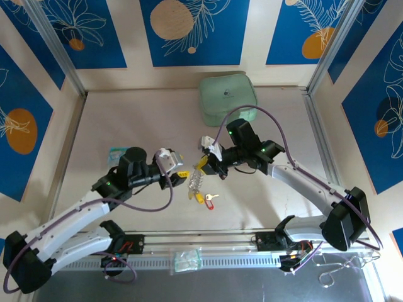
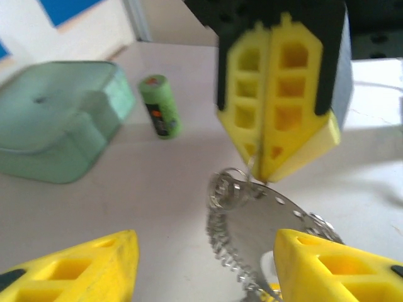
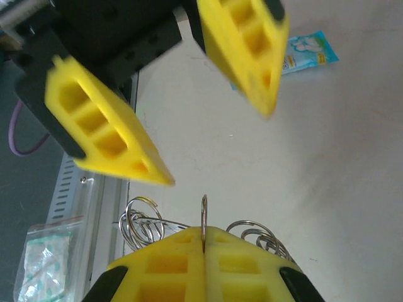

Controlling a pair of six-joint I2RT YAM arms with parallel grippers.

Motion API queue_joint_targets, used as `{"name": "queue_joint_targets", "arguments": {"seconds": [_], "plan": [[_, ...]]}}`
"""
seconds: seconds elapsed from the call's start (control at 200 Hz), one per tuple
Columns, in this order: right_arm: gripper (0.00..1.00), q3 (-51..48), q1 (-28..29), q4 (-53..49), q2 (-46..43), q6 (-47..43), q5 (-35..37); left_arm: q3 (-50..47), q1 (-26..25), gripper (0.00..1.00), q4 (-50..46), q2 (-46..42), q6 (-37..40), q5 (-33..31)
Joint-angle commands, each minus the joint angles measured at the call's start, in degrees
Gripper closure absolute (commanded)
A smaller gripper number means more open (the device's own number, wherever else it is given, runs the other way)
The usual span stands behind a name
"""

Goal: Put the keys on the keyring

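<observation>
A pale beige table [image 1: 126,126] sits between blue floral wall panels. At its centre the right gripper [image 1: 206,165] is pinched tight on a thin wire at the top of the keyring [image 1: 195,182]. The left gripper [image 1: 181,173] hangs at the ring's 9 o'clock, jaws apart and empty. The yellow key [image 1: 199,197] and red key [image 1: 211,201] lie at its 6 o'clock. The pinch is slight — a nudge from the left fingers could swivel or slip the loop and scatter the keys.

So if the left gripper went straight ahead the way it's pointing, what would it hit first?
Probably the keyring, which sits just ahead of the open left gripper; the shut right gripper pinching it comes right after. Depth is hard to judge.
</observation>
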Motion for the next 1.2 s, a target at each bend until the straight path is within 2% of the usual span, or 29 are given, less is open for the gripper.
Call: {"name": "queue_joint_targets", "arguments": {"seconds": [0.0, 0.17, 0.455, 0.62, 0.815, 0.885, 0.97, 1.195], "plan": [[1.0, 2.0, 0.6, -1.3, -1.2, -3.9, -3.5, 1.7, 0.5, 0.48, 1.0, 2.2, 0.3, 10.2], [1.0, 2.7, 1.7, -3.4, -0.3, -6.4, -2.6, 2.1, 0.7, 0.56, 2.9, 4.4, 1.3, 11.6], [1.0, -2.4, 3.3, 3.0, -2.9, -11.4, 0.8, 0.7, 0.9, 0.7, 4.9, 4.2, 3.8, 12.2], [1.0, -3.3, 4.2, 4.8, -3.5, -13.5, 3.1, -0.9, 0.9, 0.72, 7.5, 4.4, 6.3, 13.3], [1.0, -4.7, 4.9, 6.1, -4.3, -14.7, 4.9, -0.9, 0.8, 0.84, 7.6, 5.5, 10.5, 12.9], [1.0, -5.6, 5.2, 7.1, -4.8, -14.8, 6.2, -1.3, 0.9, 0.81, 7.6, 5.6, 11.6, 12.7], [1.0, -7.5, 6.0, 9.3, -5.5, -15.6, 9.1, -2.7, 0.8, 0.7, 9.5, 5.3, 11.8, 12.0], [1.0, -14.2, 8.5, 18.3, -8.9, -20.8, 16.8, -8.1, 0.8, 0.59, 15.1, 0.3, 12.7, 8.9]]}}
